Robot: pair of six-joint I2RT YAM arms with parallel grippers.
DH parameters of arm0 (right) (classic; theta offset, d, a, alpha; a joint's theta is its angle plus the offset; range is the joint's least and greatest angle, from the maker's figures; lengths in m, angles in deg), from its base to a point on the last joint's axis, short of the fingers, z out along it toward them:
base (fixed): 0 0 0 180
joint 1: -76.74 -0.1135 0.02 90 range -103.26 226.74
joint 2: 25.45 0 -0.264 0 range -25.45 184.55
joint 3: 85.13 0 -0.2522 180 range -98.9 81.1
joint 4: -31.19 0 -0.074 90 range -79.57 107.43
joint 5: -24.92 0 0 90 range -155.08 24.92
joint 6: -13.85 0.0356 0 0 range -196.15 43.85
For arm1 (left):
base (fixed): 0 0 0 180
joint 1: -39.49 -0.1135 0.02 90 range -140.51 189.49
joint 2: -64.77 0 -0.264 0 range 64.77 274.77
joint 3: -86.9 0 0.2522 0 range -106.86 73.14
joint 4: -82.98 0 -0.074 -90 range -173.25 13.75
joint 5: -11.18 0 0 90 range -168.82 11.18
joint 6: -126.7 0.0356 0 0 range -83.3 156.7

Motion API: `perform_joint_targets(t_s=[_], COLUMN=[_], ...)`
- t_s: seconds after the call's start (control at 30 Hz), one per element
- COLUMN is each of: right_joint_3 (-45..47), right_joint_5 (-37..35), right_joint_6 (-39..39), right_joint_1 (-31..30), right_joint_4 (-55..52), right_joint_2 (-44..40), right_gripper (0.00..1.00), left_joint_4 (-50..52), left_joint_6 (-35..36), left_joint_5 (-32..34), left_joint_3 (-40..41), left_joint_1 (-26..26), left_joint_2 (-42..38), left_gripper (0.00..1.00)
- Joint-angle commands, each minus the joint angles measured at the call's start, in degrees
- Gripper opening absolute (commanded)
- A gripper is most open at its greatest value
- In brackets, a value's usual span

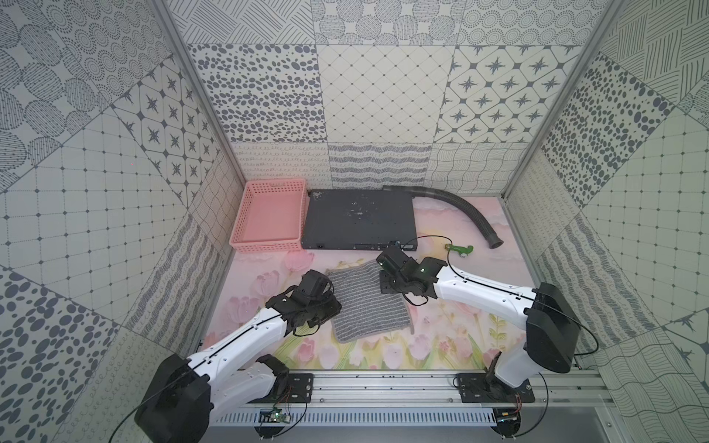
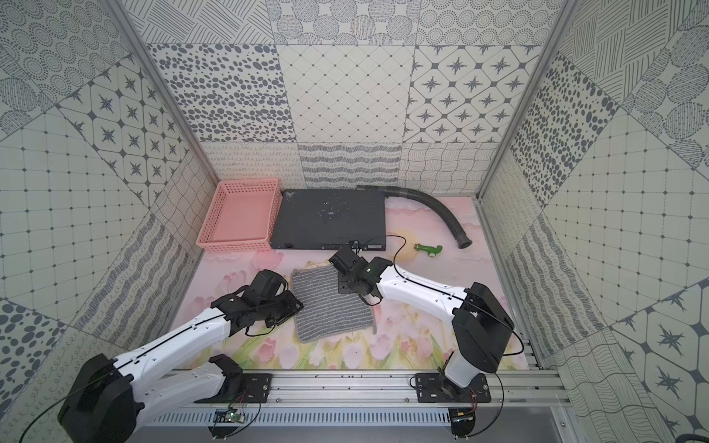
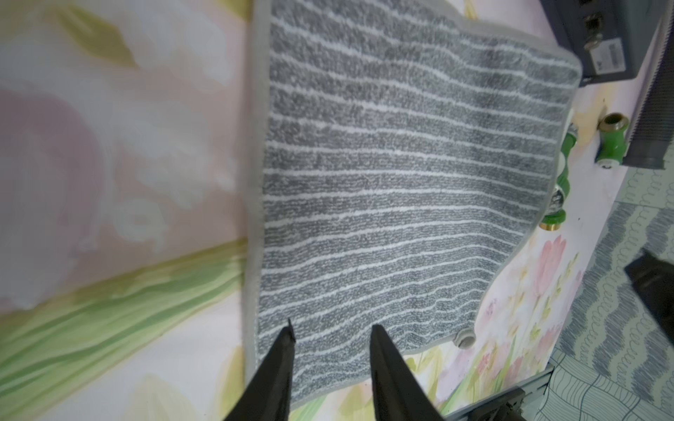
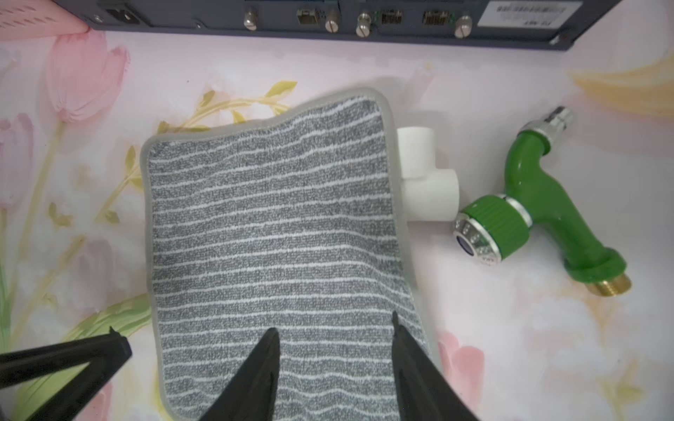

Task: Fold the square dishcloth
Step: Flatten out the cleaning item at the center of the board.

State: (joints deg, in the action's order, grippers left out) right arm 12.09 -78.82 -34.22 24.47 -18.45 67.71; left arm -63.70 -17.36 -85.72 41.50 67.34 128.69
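Two arms share the floral counter (image 1: 479, 307). The square dishcloth (image 1: 364, 307) lies flat at its middle between them, apparently a single layer. The left claw (image 3: 332, 328) hangs over the cloth's left edge, jaws partly apart and empty. The right claw (image 4: 334, 326) sits over the right edge toward the far side, also parted and gripping nothing. For a clean fold, each should probably pinch a corner of one edge, lift together, and avoid the white pipe tee (image 4: 423, 175) touching the border.
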Motion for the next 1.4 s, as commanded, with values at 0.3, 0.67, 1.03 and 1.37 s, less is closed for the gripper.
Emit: perform_joint_targets(t_s=[0.3,0.67,1.03,1.37], right_joint_3=[-10.5,-16.9,-19.6,-20.4], right_joint_5=[4.5,13.2,14.5,14.7], right_joint_6=[-5.8,-9.6,-10.8,-10.7], right_joint_1=[6.0,10.3,10.4,10.4], right_joint_4=[3.3,3.3,3.2,2.8], right_joint_2=[11.1,18.0,20.5,22.5], right_gripper=[0.61,0.59,0.55,0.5], left_joint_4=[-15.2,-4.1,1.7,6.4], left_joint_6=[-3.2,0.8,3.7,10.2], left_joint_5=[-12.9,-4.9,-0.6,-1.6], left_joint_3=[6.8,8.0,5.5,-5.7], left_joint_1=[-4.1,-12.1,-15.3,-15.4], left_joint_2=[16.1,9.0,0.0,-5.2], left_gripper=[0.34,0.34,0.44,0.69])
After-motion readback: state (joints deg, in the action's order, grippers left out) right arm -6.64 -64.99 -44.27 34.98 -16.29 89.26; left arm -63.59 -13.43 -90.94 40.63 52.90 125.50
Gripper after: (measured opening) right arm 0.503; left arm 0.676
